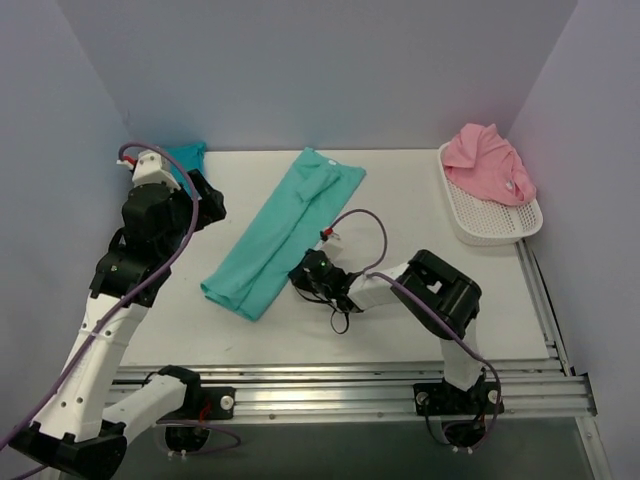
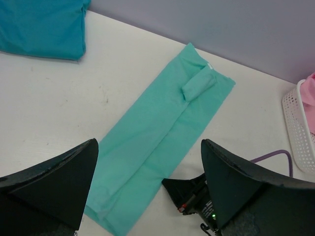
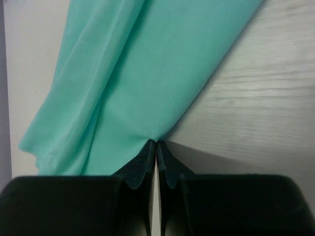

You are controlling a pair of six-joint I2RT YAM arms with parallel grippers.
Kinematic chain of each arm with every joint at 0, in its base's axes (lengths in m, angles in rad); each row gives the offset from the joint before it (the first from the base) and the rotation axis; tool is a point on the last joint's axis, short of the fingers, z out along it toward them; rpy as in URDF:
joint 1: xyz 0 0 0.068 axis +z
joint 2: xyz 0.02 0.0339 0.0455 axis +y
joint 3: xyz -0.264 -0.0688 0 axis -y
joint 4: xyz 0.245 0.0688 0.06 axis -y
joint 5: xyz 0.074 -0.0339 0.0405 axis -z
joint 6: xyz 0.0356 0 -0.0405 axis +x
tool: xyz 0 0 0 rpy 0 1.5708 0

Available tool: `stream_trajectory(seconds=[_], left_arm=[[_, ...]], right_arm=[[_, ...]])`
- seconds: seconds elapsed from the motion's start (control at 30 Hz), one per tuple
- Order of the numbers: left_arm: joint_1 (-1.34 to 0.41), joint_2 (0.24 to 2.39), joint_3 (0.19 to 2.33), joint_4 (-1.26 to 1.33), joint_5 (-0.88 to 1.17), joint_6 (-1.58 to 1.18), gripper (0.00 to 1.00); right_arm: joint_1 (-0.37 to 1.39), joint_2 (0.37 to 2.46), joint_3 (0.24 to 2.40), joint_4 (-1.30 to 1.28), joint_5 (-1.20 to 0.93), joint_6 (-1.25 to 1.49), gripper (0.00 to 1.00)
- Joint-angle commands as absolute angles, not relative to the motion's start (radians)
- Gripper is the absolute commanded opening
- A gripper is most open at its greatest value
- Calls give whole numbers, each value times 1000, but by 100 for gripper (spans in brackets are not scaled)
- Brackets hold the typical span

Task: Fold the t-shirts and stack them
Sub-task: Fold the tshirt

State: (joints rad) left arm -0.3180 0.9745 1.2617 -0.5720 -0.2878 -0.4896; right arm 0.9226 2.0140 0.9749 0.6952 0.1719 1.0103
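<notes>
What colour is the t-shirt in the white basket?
Pink. The pink soft cloth t-shirt in the white plastic mesh basket shows best in the top external view.

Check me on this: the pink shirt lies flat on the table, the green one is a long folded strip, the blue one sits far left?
Not quite. The pink shirt lies bunched in the white basket at the right, not flat on the table; the top view shows it. The green shirt is a long folded strip and the blue shirt sits far left.
</notes>
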Motion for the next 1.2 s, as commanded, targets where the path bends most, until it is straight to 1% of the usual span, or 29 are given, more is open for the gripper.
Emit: stream_trajectory(seconds=[0.0,0.3,0.53,0.73,0.8,0.83,0.87,0.9,0.93,1.17], left_arm=[[-336,1003,1238,-512,-276,-503,94],[-433,1089,1200,-446,-337,-532,94],[-503,1130,1114,-379,-380,-571,95],[-541,1126,997,-325,-411,-630,96],[-549,1132,985,-319,-413,-634,96],[-551,1138,986,-319,-413,-634,96],[-549,1140,989,-324,-416,-634,95],[-552,1141,991,-325,-416,-634,96],[-554,1140,992,-324,-417,-634,96],[-564,1123,982,-324,-428,-641,96]], right_arm=[[855,1915,824,638,207,1025,0],[749,1678,661,502,290,1012,0],[652,1473,555,387,364,1009,0],[575,1456,578,370,345,954,0],[575,1477,606,374,338,931,11],[577,1482,609,379,325,930,29],[580,1491,611,400,316,927,37],[586,1494,615,405,311,925,42],[594,1500,620,405,314,925,50],[681,1479,661,345,383,923,52]])
